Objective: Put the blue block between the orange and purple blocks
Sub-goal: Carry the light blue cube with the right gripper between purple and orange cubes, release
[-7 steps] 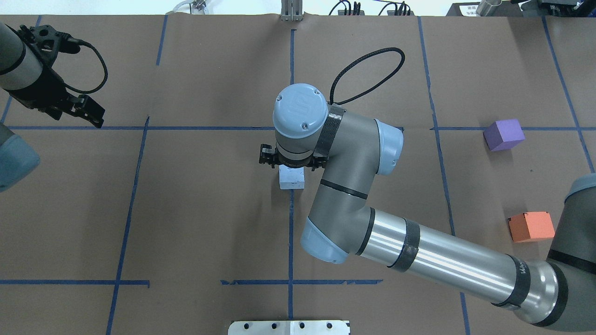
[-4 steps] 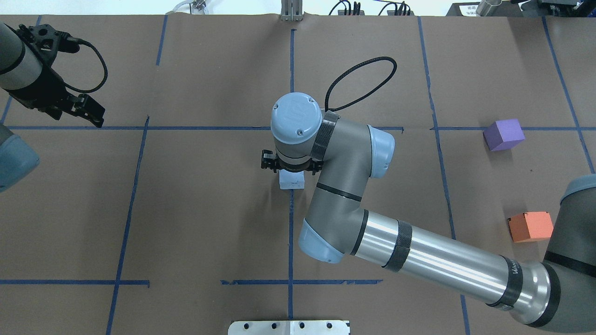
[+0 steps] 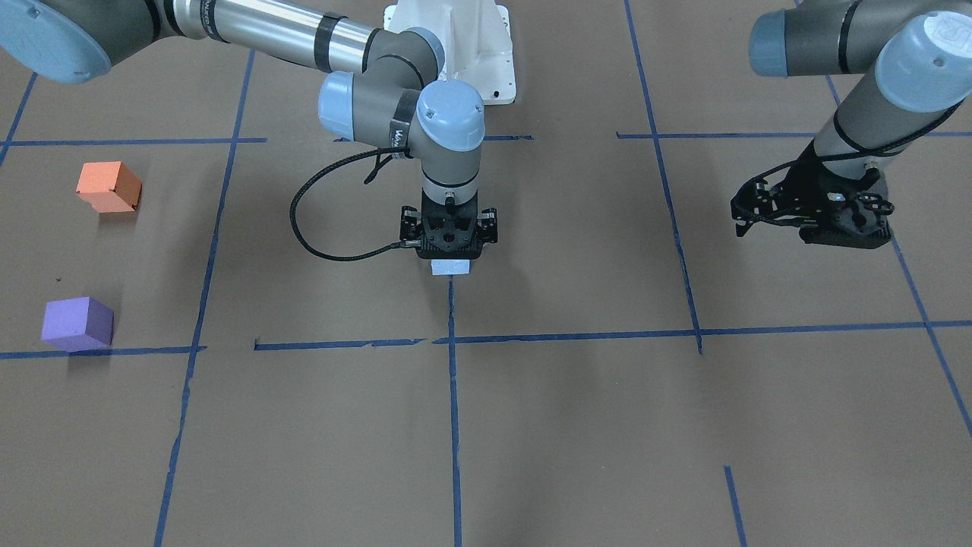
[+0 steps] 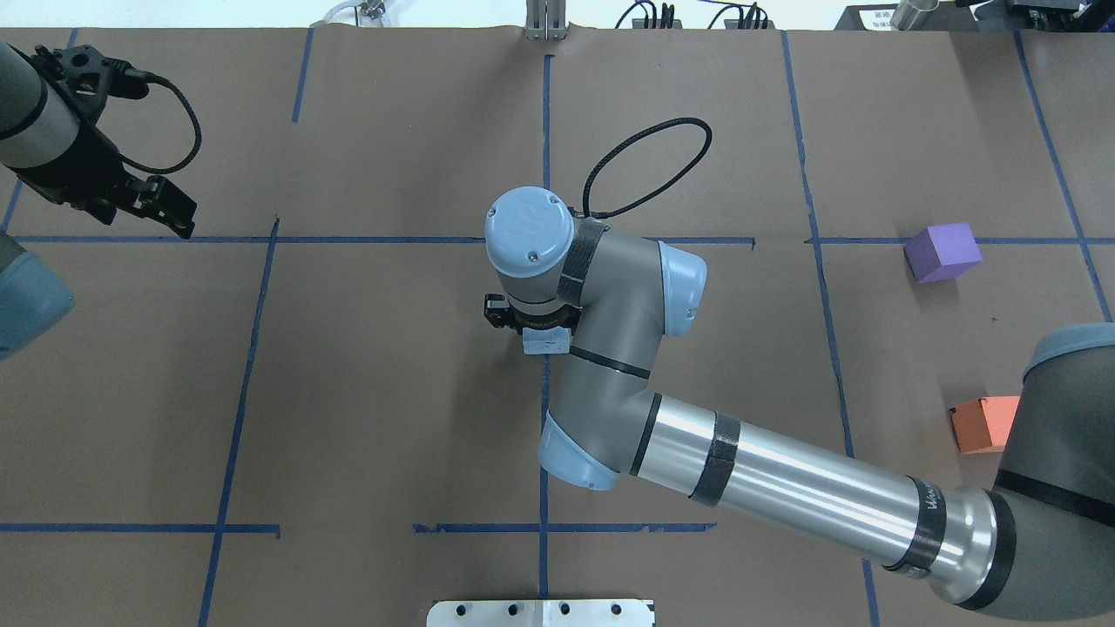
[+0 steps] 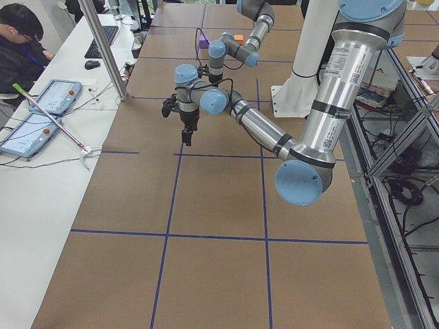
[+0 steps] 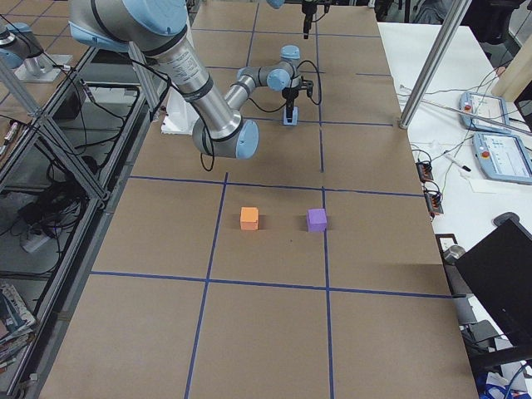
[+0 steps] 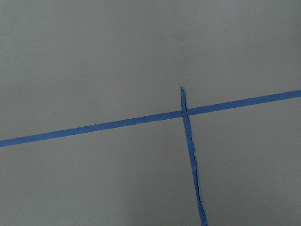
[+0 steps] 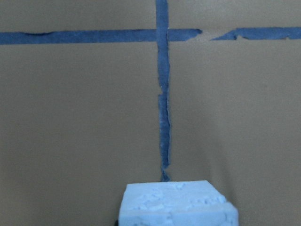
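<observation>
The pale blue block point(image 4: 542, 342) sits on the table's centre tape line, also in the front view point(image 3: 449, 267) and low in the right wrist view point(image 8: 176, 205). My right gripper point(image 3: 449, 254) points straight down right over it, jaws spread, low on the block; I cannot tell whether the fingers touch it. The purple block point(image 4: 942, 251) and the orange block point(image 4: 980, 422) lie apart at the far right, the orange one partly behind my right arm. My left gripper point(image 4: 170, 213) hangs open and empty at the far left.
Blue tape lines point(image 4: 544, 453) divide the brown paper table into squares. The right arm's long forearm point(image 4: 784, 479) crosses the table's right half at a slant. The robot's base plate point(image 4: 540, 612) is at the near edge. An operator's desk point(image 5: 41, 110) stands beyond the far edge.
My right gripper has come down over the blue block and its wrist now hides most of it from above. The block and the left arm have not moved.
</observation>
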`<state>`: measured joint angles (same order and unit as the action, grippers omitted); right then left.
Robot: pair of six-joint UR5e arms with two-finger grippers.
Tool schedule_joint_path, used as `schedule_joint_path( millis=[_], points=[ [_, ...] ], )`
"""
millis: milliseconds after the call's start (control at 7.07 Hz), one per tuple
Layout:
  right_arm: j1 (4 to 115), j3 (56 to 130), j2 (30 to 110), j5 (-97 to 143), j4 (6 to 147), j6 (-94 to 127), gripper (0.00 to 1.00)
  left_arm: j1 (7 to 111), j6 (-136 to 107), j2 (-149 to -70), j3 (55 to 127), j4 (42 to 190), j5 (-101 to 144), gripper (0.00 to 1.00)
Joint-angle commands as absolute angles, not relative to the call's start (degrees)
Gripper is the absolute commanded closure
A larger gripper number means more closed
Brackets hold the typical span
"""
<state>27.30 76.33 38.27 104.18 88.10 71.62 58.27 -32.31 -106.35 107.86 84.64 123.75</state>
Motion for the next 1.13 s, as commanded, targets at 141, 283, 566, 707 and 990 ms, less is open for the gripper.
schedule_joint_path(
  millis=[141, 283, 566, 707, 990],
  points=[
    [33.3, 81.5, 42.2, 109.7, 89.5, 66.3, 0.67, 58.3, -32.9, -105.7, 108.6, 84.6, 123.8, 0.0],
    [36.4, 89.6, 49.2, 111.3, 91.9, 62.2, 0.65, 58.3, -34.2, -105.4, 109.6, 84.6, 123.8, 0.0],
    [44.5, 103.7, 64.9, 115.8, 94.3, 47.6, 0.65, 58.3, -34.8, -104.8, 110.4, 84.6, 124.9, 0.0],
    [47.9, 107.4, 73.1, 117.3, 92.9, 43.9, 0.65, 58.3, -34.7, -104.8, 110.3, 84.6, 125.0, 0.0],
    [51.7, 107.8, 87.1, 118.8, 80.8, 39.3, 0.65, 58.2, -34.8, -104.8, 110.2, 84.6, 125.0, 0.0]
  ],
)
